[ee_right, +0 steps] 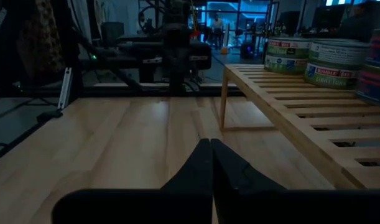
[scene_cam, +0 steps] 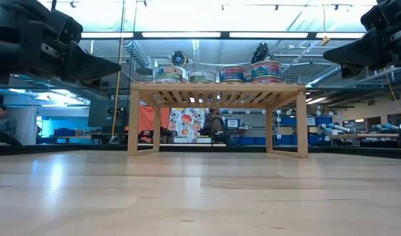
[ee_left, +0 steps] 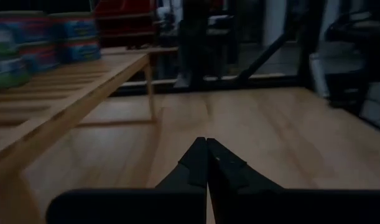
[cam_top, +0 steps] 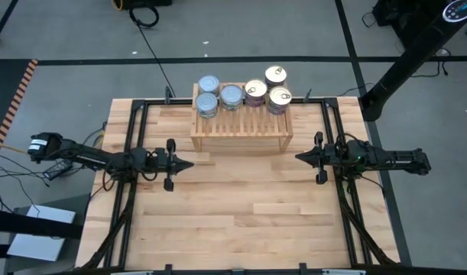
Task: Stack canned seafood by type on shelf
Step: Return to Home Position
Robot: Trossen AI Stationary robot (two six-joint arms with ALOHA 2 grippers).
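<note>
Now the left gripper (cam_top: 189,163) hovers just off the front left corner of the wooden shelf (cam_top: 241,126), fingers pressed together, holding nothing. Along the shelf's far side stand the silver-lidded tins (cam_top: 231,95) to the left and the gold-lidded tins (cam_top: 280,97) to the right. The right gripper (cam_top: 299,156) mirrors the left, closed and empty. Both tips point inward along the shelf's long axis, the tins beyond them, neither arm nearer.
</note>
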